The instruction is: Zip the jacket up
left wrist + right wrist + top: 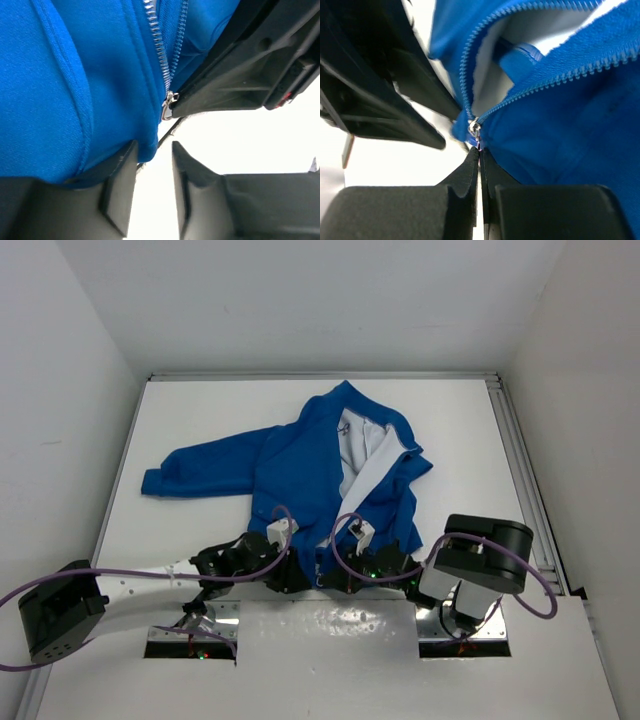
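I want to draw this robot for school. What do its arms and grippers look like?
The left arm and the right arm are mostly black and chunky, built from boxy jointed blocks. A thin purple cable loops along each one, and a small white block sits near each wrist. The left gripper and the right gripper each have two dark, wedge-shaped fingers.

The white table [200, 410] carries the blue jacket [300, 470], seemingly spread flat, front open.

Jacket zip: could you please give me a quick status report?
Left gripper open at the hem. Right gripper shut, tips at the slider. Jacket flat, zip open above it. No obstruction seen.
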Controlling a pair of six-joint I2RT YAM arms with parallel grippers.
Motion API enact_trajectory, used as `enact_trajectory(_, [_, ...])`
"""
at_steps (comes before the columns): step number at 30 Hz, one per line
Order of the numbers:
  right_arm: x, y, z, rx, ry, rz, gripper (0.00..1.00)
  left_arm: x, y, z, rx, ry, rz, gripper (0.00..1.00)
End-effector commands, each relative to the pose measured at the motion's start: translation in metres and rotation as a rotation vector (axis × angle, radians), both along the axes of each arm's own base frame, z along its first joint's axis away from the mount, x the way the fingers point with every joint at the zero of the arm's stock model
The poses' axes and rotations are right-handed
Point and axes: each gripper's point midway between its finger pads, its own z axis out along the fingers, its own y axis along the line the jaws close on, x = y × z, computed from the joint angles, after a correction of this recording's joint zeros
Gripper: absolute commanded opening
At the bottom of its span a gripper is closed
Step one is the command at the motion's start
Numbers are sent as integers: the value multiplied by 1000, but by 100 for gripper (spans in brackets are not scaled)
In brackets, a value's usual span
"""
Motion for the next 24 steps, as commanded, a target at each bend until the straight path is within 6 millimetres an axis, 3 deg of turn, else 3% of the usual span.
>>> enact_trajectory(1, [11, 19, 88, 328, -143, -18, 0, -4, -10, 12, -79, -8, -25, 37])
enact_trajectory(11, [7, 19, 101, 385, -129, -14, 0, 6, -8, 6, -52, -31, 20, 45])
enact_trajectory(18, [4, 16, 107, 404, -127, -4, 0, 23, -3, 7, -17, -98, 89, 41])
enact_trajectory(24, [3, 16, 108, 407, -123, 3, 0, 27, -9, 9, -12, -117, 69, 41])
